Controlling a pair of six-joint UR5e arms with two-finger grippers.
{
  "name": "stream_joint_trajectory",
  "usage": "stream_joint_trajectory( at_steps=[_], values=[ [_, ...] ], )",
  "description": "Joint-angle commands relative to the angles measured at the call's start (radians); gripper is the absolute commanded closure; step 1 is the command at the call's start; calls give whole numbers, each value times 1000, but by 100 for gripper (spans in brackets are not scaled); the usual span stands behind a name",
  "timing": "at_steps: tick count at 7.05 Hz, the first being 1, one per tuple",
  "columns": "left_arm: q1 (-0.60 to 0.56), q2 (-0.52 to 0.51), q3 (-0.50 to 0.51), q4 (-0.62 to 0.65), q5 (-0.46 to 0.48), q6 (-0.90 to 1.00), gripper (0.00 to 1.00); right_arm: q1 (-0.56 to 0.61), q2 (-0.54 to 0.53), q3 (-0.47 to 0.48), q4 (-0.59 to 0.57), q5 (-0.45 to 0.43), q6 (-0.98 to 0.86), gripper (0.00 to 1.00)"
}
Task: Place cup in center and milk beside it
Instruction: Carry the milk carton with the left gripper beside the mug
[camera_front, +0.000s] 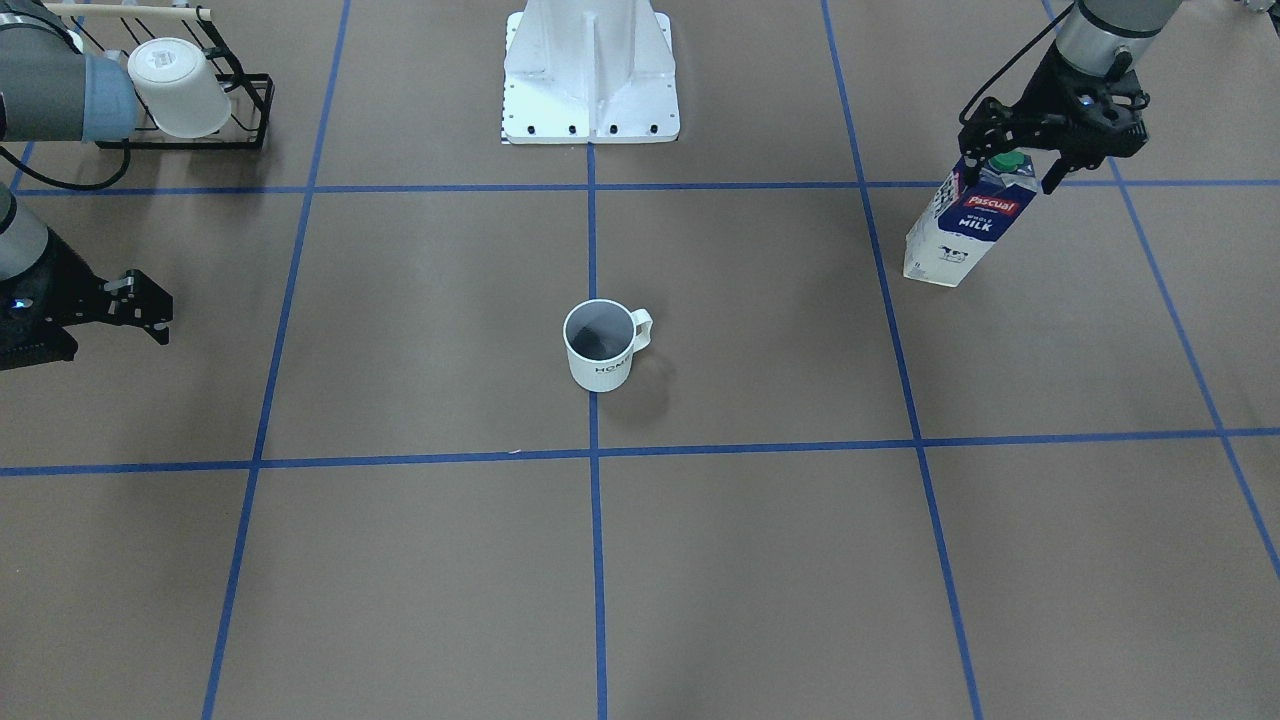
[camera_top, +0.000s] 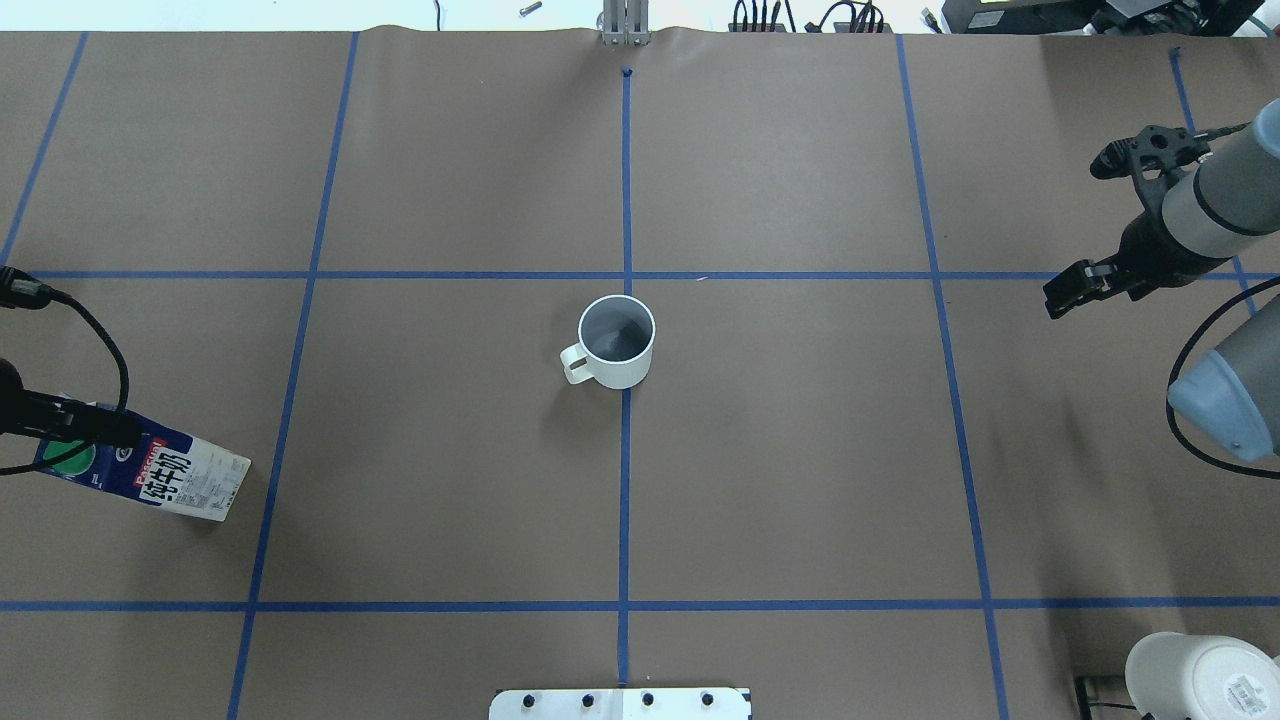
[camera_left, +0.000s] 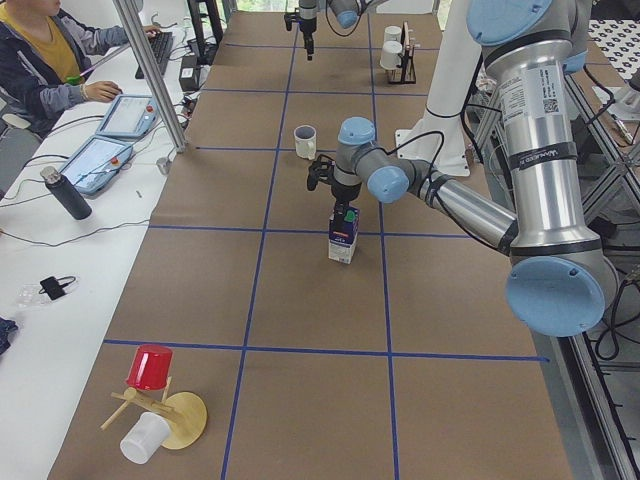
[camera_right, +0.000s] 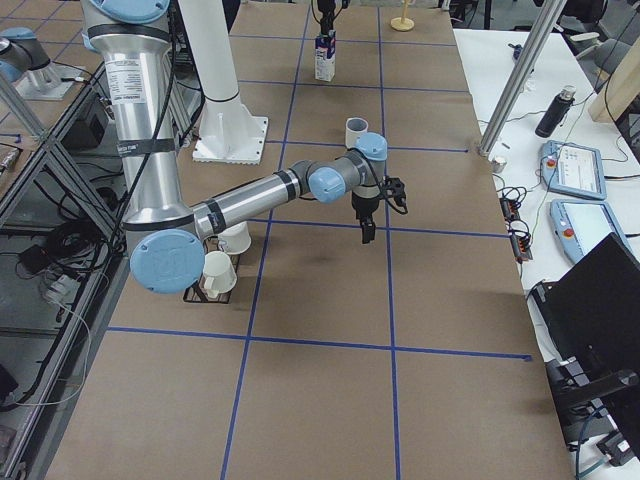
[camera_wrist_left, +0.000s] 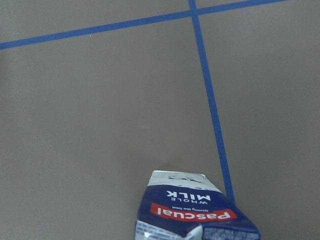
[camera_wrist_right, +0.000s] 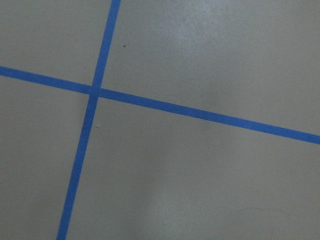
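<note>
Looking across my views, I see the left tool (camera_front: 1010, 150) open around the top of the tall navy-and-white milk carton with the red Pascual label and green screw cap (camera_front: 962, 222), its fingers on either side of the cap. The carton stands straight below that tool, on the matte brown counter with blue tape grid lines (camera_front: 760, 560). From the left wrist camera the carton fills the bottom of the picture directly under the tool, just beside a blue line.

Well away from that tool, towards the middle of the counter, stands the small white mug with dark grey inside and dark lettering (camera_front: 599, 345). It is upright, sitting on the central tape line, its loop handle turned towards the left arm's side.

My right tool (camera_front: 120, 305) hovers above bare counter far on the other side of the mug, holding nothing, fingers fully apart. Behind it, nearer the robot's base, a black wire rack (camera_front: 235, 105) carries white mugs turned upside down.
</note>
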Motion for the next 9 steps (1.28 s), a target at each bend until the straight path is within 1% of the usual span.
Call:
stream_joint_trajectory(
  at_steps=[1,2,3,5,6,7,8,9],
  values=[
    [4,-24,30,-1,-8,-9,2,5,-3,-1,1,2,0,0],
    [4,-30,42,-1,-11,-9,2,11,-7,-1,-1,2,-1,0],
    [4,-30,44,-1,-13,-9,6,11,-7,-1,-1,2,0,0],
    [6,-29,47,-1,-27,-9,29,8,-7,-2,-1,1,2,0],
    [6,-29,47,1,-27,-9,36,8,-5,-2,1,1,5,0],
    [6,-29,42,1,-28,-9,49,8,-5,-2,-1,1,5,0],
    [4,-29,32,2,-30,-9,58,8,-5,-1,1,1,6,0],
    [-15,-36,16,2,-75,-11,59,28,-7,5,-1,7,2,0]
  ],
)
